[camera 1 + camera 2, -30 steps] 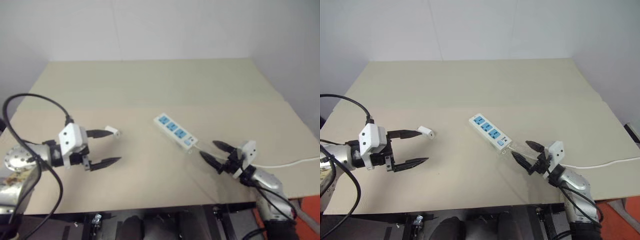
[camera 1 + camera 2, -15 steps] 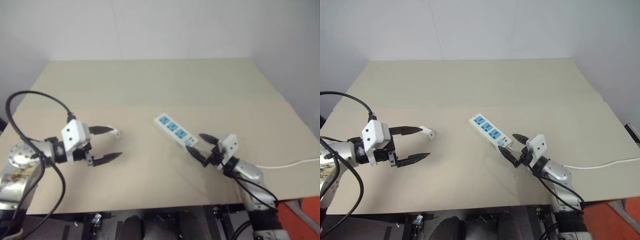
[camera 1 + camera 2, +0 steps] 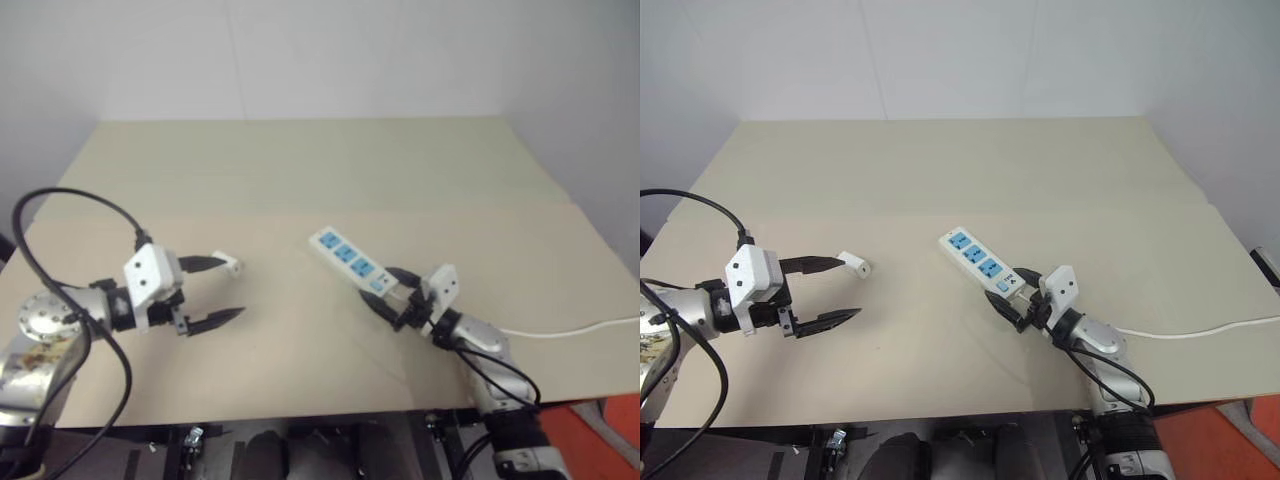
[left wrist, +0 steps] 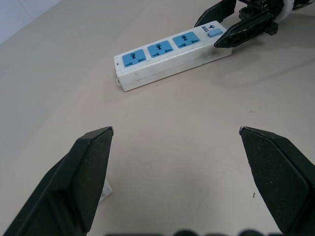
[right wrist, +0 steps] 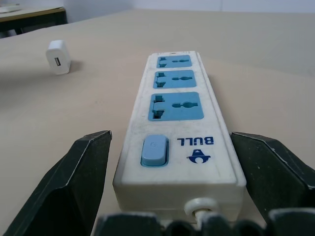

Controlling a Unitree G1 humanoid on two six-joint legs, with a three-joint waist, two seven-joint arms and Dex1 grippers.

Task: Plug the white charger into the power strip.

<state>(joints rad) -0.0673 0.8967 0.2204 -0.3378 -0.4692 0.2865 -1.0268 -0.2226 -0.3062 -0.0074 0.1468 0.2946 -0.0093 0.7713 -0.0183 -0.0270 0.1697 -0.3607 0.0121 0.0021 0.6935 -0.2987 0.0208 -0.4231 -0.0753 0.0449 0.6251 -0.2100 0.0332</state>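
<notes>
Between your right pincer's (image 3: 1018, 298) spread-wide fingers now sits the power strip's (image 3: 980, 263) switch end; it slid in, ready to brace.

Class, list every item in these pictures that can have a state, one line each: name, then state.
white charger: unplugged, lying on the table, not held
power strip: flat on the table, all three blue sockets empty, cord attached
left claw: open, holding nothing, one finger tip by the charger
right claw: open, fingers either side of the strip's switch end
</notes>
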